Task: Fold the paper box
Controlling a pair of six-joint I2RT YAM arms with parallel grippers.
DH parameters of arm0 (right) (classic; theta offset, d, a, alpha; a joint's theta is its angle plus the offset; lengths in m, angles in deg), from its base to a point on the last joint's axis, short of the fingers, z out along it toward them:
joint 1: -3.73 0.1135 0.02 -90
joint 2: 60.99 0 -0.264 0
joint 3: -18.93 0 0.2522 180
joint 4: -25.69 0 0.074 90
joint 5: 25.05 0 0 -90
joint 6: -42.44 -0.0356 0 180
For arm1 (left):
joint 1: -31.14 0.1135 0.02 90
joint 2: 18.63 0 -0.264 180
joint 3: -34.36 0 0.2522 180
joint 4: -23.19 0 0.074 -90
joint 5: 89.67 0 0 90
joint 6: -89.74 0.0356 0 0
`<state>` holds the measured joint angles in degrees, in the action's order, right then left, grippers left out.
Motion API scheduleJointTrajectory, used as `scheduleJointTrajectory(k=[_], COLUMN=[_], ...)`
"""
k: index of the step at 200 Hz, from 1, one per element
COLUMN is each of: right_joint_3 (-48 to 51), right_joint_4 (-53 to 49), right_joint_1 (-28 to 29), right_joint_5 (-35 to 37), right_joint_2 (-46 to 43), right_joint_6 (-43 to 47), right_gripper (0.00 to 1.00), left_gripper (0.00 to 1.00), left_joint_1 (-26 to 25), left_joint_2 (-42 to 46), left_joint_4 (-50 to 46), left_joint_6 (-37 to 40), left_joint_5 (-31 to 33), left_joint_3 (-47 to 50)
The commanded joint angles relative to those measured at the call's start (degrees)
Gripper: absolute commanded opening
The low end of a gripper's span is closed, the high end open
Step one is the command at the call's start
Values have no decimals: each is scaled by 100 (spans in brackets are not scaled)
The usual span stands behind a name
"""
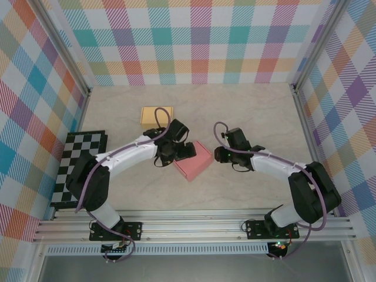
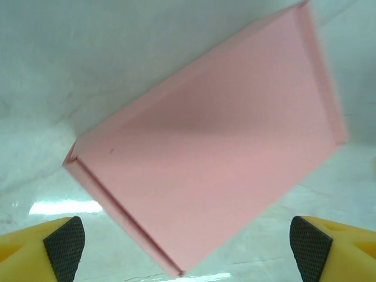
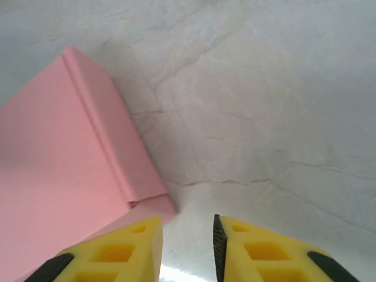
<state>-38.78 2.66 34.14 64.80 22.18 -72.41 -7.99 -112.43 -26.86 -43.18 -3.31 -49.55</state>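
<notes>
Box (image 1: 195, 160), pink and closed, is seen at the centre of the top view, lying on the counter (image 1: 247, 111) between the two arms. The left jaws are held over its left edge, the right jaws just beside its right corner. In the left wrist view the box (image 2: 217, 153) is spread across the middle of the frame, tilted, and the black pads (image 2: 66, 242) are set at the two lower corners: these jaws are spread wide and nothing is held. In the right wrist view the box (image 3: 53, 176) is placed at the left, and the yellow fingers (image 3: 117, 252) at the bottom edge are parted by a narrow gap with nothing in it. A yellow box (image 1: 156, 114) is seen above the left arm, a chessboard (image 1: 79, 164) at the left edge.
</notes>
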Motion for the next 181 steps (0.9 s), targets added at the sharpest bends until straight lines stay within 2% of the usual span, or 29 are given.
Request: scheduleJointTrajectory(k=[1,21,38,55,97,181], right_joint_3=[-334,-159,-71,-107,61,216], right_joint_4=[-1216,-862,-597,-561,-66,620], right_joint_1=[-7,-5,-7,-18,-254,-560], right_joint_5=[-893,-1451,-1491,-1464,-1815,-2154], right_joint_2=[145,259,276,364,744,1046], right_joint_6=[-1348,-2054,-2286,-2302,-2334,-2262], right_gripper=[21,18,15,12,0,0], left_gripper=[91,88,85,85,83,80], left_joint_1=[409,646,697,730,741,716], left_joint_2=[24,-544,-1047,-1370,-1906,-2271], left_joint_4=[-25,71,12,229,573,887], left_joint_6=[1194,2085,2699,2990,3063,2850], left_joint_5=[-552,-1245,-1469,-1703,-2134,-2459], left_joint_3=[-465,-1004,-1427,-1561,-1679,-1566])
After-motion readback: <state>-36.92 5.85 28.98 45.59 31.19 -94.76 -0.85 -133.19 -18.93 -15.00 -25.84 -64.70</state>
